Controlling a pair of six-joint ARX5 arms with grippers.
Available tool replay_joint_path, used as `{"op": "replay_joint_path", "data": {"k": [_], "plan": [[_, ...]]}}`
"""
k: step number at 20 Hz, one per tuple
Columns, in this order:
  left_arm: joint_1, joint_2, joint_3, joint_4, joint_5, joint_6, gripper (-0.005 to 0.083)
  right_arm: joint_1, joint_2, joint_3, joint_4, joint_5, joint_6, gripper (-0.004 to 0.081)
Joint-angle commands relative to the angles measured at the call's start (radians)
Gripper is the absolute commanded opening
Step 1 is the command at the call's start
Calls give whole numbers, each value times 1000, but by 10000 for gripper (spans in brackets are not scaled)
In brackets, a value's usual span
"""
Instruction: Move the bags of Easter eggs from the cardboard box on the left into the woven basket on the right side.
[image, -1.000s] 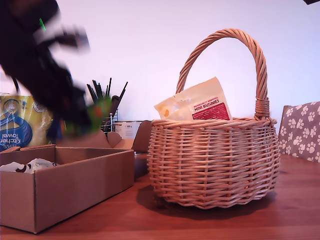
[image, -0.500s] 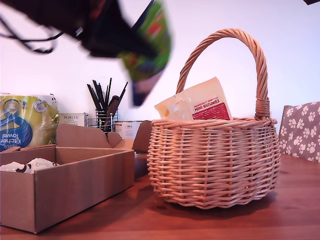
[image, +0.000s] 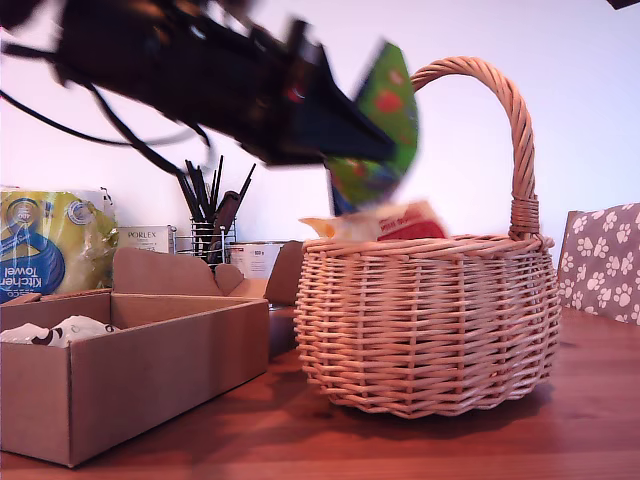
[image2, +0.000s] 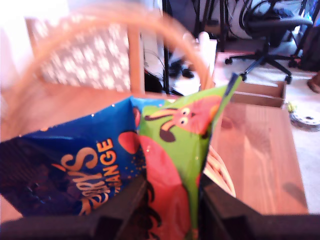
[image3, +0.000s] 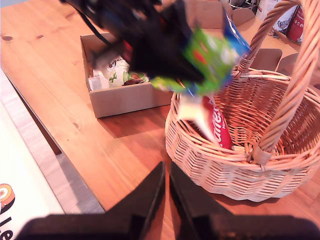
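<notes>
glossy green-and-blue bag (image: 378, 125) — bunny print, creased

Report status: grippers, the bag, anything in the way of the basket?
My first gripper shut on green bag, over woven basket rim. My second gripper shut, empty, off to the side. Red-and-cream bag already inside; handle close by.

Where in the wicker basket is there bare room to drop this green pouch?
In the second wrist view, the round tan wicker basket is bare across its floor on the side beyond the arched handle. It is crowded on the side nearer the brown cardboard box, where the red and cream pouch leans. My first tool holds the green pouch above the rim.
</notes>
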Motion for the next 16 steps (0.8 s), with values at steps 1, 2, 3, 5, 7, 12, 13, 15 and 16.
{"op": "replay_joint_path", "data": {"k": [1,2,3,5,7,12,13,15,16], "plan": [[-19,40,72,24,7,-19,143,8,0,-4,6,3,8,-13],[-27,71,100,24,7,-19,143,8,0,-4,6,3,8,-13],[-36,103,126,24,6,-19,143,8,0,-4,6,3,8,-13],[-50,172,181,22,5,-21,143,8,0,-4,6,3,8,-13],[-51,228,224,10,-1,-23,144,8,0,-4,5,2,8,-13],[-51,259,246,10,-64,-18,220,8,0,-4,6,2,16,-13],[-51,259,246,10,-77,-17,314,8,0,-4,6,2,16,-13],[-51,259,246,15,-79,-10,507,8,0,-4,6,1,16,-13],[-57,259,247,18,-79,7,526,8,0,-4,6,-5,16,-13]]}}
